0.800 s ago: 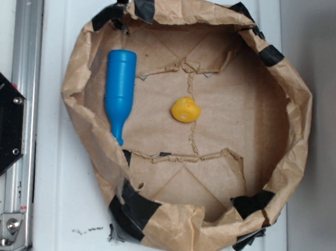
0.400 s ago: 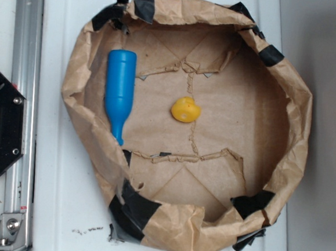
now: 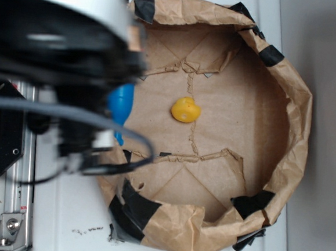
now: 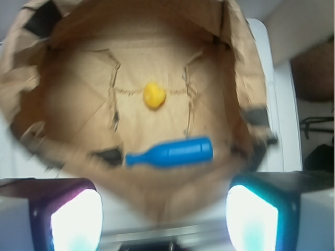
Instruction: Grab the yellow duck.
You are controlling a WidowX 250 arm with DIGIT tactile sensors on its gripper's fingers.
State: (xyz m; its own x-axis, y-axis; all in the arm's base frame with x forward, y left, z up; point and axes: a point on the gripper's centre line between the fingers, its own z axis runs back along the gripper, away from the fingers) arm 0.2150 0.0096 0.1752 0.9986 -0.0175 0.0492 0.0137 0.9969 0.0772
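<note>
The yellow duck (image 3: 185, 110) lies in the same place as before, near the middle of the paper floor of the brown paper bag (image 3: 288, 82), and nothing touches it. What is new is the robot arm (image 3: 63, 47): in the earlier exterior pictures it was not there, and now its blurred black and white body fills the upper left of that view and covers most of the blue bottle (image 3: 122, 101). The bottle itself has not moved.

In the wrist view the gripper (image 4: 165, 212) is wide apart, with one bright finger pad (image 4: 76, 219) at each lower corner and nothing between them. The duck (image 4: 154, 95) is beyond the bottle (image 4: 172, 152), well apart from the pads.

By count there is one duck, one bottle and one bag, rolled down and patched with several black tape pieces (image 3: 135, 207). The bag stands on a white table (image 3: 68, 210), beside a metal rail (image 3: 16, 206).
</note>
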